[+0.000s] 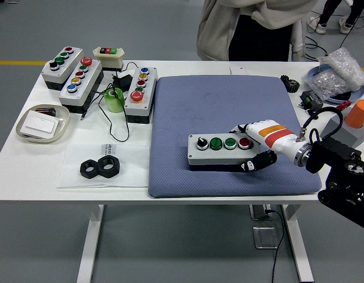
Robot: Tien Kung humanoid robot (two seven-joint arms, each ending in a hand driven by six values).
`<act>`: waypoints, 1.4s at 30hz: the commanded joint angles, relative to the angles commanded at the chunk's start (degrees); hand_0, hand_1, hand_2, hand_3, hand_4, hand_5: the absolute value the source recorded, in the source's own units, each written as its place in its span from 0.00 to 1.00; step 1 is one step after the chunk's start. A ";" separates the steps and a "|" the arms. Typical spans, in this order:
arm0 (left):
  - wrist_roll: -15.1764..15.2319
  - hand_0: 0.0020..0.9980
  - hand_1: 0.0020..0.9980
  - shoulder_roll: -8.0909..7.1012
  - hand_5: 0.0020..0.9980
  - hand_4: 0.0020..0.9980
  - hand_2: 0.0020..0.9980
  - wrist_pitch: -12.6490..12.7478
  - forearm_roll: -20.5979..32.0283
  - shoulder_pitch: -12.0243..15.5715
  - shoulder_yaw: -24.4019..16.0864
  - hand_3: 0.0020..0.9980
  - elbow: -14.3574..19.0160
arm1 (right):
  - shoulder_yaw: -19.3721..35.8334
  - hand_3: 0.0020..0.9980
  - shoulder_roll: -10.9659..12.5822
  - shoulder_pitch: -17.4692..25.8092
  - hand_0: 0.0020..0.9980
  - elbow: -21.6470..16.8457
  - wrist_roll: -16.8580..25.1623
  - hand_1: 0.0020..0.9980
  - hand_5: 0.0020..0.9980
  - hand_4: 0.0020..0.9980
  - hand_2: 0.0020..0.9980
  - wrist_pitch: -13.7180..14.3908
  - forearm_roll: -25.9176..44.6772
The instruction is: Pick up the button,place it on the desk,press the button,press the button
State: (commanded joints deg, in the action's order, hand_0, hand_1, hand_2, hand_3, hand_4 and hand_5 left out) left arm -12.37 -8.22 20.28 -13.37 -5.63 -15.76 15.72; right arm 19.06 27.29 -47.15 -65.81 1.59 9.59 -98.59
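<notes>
1 hand (259, 147) has its fingers (250, 165) clamped on the button box (221, 151), low over the mat (229, 106); releasing unevenly could tip it.

The person (252, 29) at the far side of the bench (28, 153) is cut off above the torso by the top edge, the right arm (347, 177) runs off the right edge, and the print on the small label (109, 149) seems too small to read.
</notes>
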 joint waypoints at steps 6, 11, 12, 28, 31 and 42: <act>0.08 0.76 0.79 0.01 1.00 0.56 0.87 0.02 0.28 -0.05 0.15 0.79 0.02 | 1.24 1.00 0.20 0.04 0.69 0.36 -0.72 0.65 0.12 0.96 0.81 -1.15 -1.96; -0.03 0.76 0.79 0.04 1.00 0.56 0.87 0.00 0.13 -0.07 0.04 0.79 0.03 | 2.45 1.00 0.63 0.26 0.75 -0.37 -0.69 0.70 0.12 0.97 0.90 -1.25 -2.50; -0.03 0.76 0.79 0.05 1.00 0.56 0.87 0.01 0.15 -0.06 0.01 0.79 0.02 | 2.97 1.00 0.87 0.43 0.75 -0.91 -0.59 0.70 0.12 0.97 0.90 -1.43 -2.63; -0.13 0.75 0.79 0.04 1.00 0.56 0.87 -0.01 -0.28 0.29 -0.24 0.79 -0.02 | 11.75 1.00 4.87 4.61 1.00 -10.49 -1.08 0.91 0.10 0.99 1.00 -2.24 -0.72; -0.16 0.75 0.79 0.02 1.00 0.56 0.87 -0.01 -0.42 0.32 -0.29 0.79 -0.02 | 13.99 1.00 6.20 5.74 0.97 -13.79 -2.55 0.85 0.13 0.88 0.94 0.97 0.08; -0.62 0.75 0.79 0.09 1.00 0.56 0.87 -0.15 -1.57 0.78 -1.11 0.79 -0.09 | 14.65 0.67 8.79 7.92 0.25 -18.96 -5.92 0.05 0.09 0.57 0.21 9.97 5.78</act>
State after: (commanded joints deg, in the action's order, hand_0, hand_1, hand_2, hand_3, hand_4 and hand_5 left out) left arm -12.99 -8.13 20.13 -14.94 -4.85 -16.87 15.63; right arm 33.71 36.08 -39.24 -84.77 -4.33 19.56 -92.81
